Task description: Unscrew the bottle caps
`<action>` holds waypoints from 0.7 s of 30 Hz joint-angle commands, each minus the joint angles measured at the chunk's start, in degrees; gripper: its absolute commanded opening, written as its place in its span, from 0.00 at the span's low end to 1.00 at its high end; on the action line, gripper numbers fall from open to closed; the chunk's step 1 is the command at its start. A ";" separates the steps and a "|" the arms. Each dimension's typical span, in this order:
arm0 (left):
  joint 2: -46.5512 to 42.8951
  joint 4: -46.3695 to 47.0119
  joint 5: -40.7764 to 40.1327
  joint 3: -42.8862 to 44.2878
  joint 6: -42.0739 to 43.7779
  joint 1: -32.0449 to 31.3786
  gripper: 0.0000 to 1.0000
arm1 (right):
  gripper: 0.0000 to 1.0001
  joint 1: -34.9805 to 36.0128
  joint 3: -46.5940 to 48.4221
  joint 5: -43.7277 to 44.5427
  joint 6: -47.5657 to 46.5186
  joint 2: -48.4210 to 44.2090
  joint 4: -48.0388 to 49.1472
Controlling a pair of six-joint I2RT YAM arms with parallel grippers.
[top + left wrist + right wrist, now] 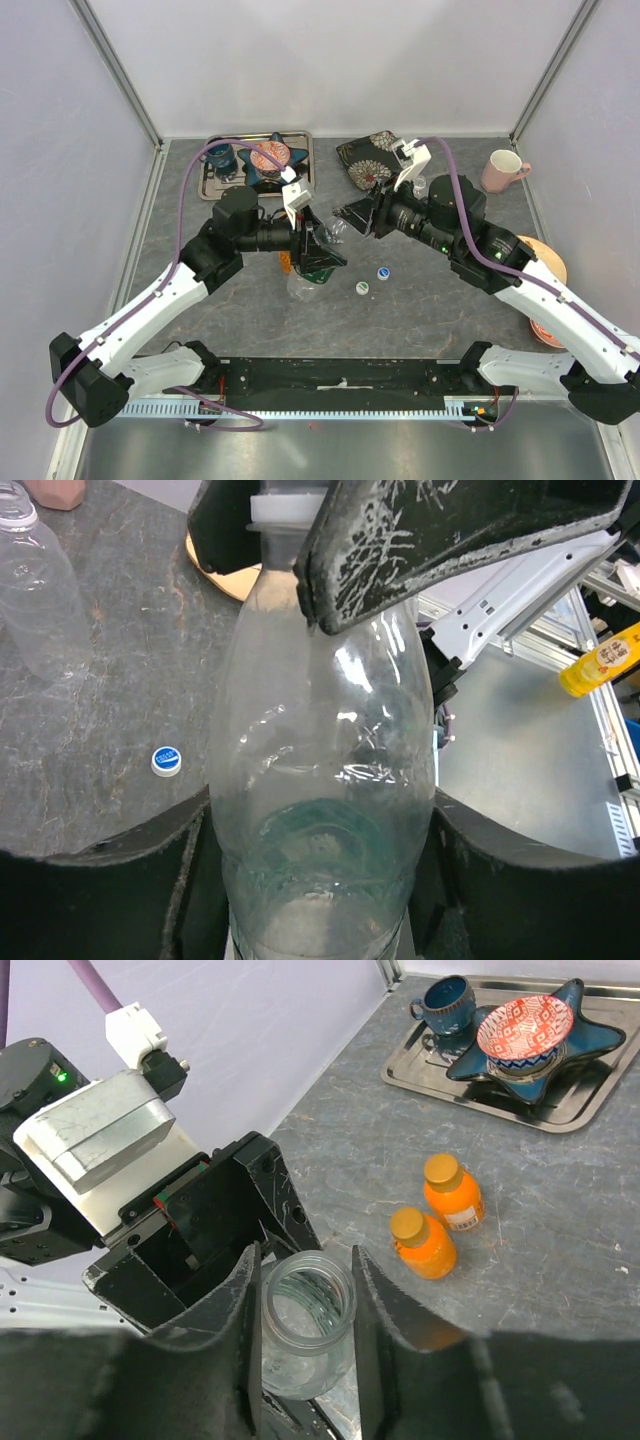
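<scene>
Left gripper (320, 820) clamps the clear bottle (320, 730); right gripper (305, 1300) is closed on its neck, which looks already open. Blue-and-white cap (383, 272) and green-and-white cap (362, 287) lie at its three o'clock, and two orange caps (441, 1170) sit screwed onto small bottles at nine. I'd park this bottle gently, then grip those squarely.

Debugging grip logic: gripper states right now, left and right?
Left gripper: closed on the bottle, around its body.
Right gripper: closed on the same bottle's neck.
</scene>
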 commanded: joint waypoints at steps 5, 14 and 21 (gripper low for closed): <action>-0.97 -2.12 -3.30 3.52 2.51 -0.40 0.99 | 0.00 0.31 -1.28 -1.19 -0.61 -2.16 1.57; -6.32 -9.57 -23.31 4.05 2.25 -0.31 0.99 | 0.00 0.31 3.46 16.62 -4.56 -4.27 -4.49; -18.98 -11.88 -41.10 -0.78 3.39 -0.31 0.99 | 0.00 0.22 5.58 47.38 -10.18 -5.68 -8.89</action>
